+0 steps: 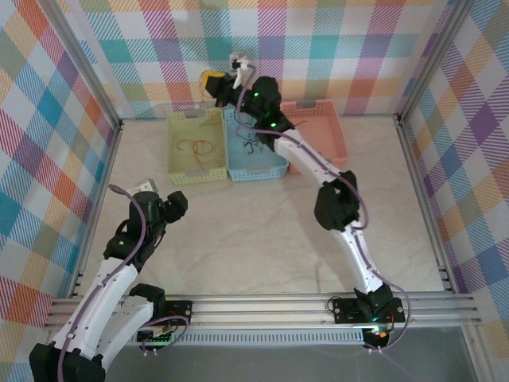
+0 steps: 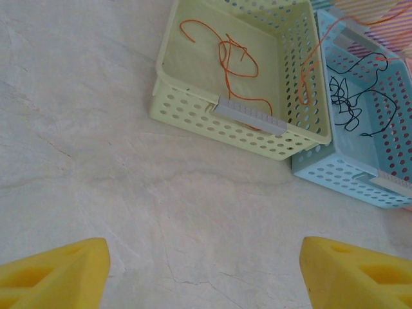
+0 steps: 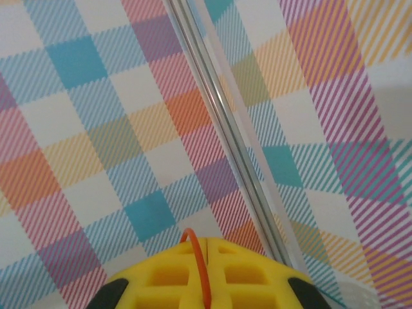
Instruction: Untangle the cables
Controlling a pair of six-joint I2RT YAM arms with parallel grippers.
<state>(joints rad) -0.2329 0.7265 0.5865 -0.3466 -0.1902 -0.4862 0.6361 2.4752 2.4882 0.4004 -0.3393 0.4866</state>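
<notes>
Right wrist, hand (image 3: 207,248) pinching orange cable (image 3: 204,277)

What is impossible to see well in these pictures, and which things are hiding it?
- Top external view: the right arm covers part of the blue basket; the black cable inside is too thin to follow.
- Right wrist view: the red-orange cable runs between the shut right jaws and is cut off by the bottom edge.
- Left wrist view: the blue basket's right side is cut off by the frame edge.

no readable text, no labels, no brand marks, no numbers, no signs
</notes>
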